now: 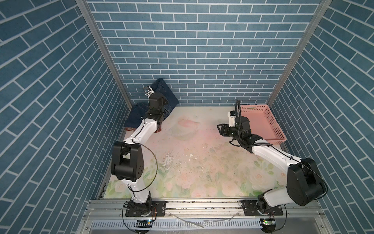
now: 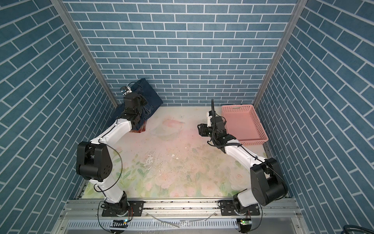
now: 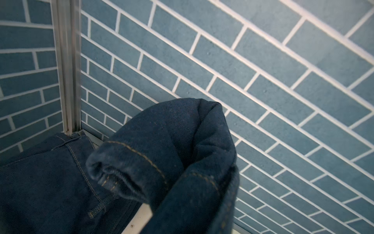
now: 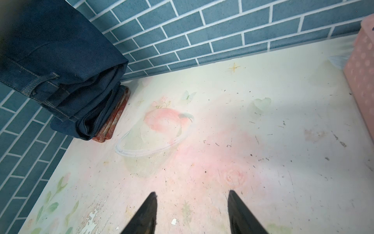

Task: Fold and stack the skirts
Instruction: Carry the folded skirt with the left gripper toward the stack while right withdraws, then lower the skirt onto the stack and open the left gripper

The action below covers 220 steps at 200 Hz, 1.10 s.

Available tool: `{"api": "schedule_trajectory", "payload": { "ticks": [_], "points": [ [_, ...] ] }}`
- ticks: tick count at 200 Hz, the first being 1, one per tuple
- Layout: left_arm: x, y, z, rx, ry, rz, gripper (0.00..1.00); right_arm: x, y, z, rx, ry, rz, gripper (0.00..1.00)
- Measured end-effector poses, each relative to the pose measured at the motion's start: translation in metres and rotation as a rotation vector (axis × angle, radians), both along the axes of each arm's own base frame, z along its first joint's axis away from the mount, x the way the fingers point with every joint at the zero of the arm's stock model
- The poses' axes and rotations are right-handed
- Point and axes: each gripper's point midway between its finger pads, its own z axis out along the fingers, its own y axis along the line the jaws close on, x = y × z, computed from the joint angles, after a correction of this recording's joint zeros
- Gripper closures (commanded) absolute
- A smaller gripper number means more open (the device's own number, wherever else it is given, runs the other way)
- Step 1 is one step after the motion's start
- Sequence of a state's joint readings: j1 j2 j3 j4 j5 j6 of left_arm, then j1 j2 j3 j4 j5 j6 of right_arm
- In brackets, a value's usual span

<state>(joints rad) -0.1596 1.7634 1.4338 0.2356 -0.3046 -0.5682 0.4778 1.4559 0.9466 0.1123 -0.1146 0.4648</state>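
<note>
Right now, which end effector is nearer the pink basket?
Right. The right end effector hovers open just beside the pink basket, not touching it; the left end effector is across the table in the far corner, closed on a lifted denim skirt.

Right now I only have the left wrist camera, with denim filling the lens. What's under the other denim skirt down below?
Observer: A folded plaid skirt lies beneath that lower denim skirt, on the table.
Operator: Where's my denim relative to that stack?
Observer: The left gripper holds the lifted denim skirt above the stack, up in front of the back wall.
Operator: And the right gripper?
Observer: The right gripper hovers over the table beside the pink basket, jaws open, holding nothing.
</note>
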Motion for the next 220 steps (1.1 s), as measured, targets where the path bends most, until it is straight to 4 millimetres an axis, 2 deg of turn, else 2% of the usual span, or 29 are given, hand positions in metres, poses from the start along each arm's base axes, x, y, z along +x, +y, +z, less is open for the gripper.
{"api": "schedule_trajectory", "payload": {
  "ticks": [68,120,157,220],
  "points": [
    [-0.003,0.052,-0.018,-0.026,0.038,0.114,1.0,0.0,0.0,0.0,-0.001,0.0,0.001,0.44],
    [-0.01,0.085,-0.06,-0.043,0.112,0.18,1.0,0.0,0.0,0.0,-0.001,0.0,0.001,0.44],
    [-0.013,0.119,-0.095,-0.05,0.173,0.236,1.0,0.0,0.0,0.0,-0.001,0.0,0.001,0.44],
    [-0.019,0.162,-0.129,-0.053,0.229,0.296,1.0,0.0,0.0,0.0,-0.001,0.0,0.001,0.44]
  ]
}}
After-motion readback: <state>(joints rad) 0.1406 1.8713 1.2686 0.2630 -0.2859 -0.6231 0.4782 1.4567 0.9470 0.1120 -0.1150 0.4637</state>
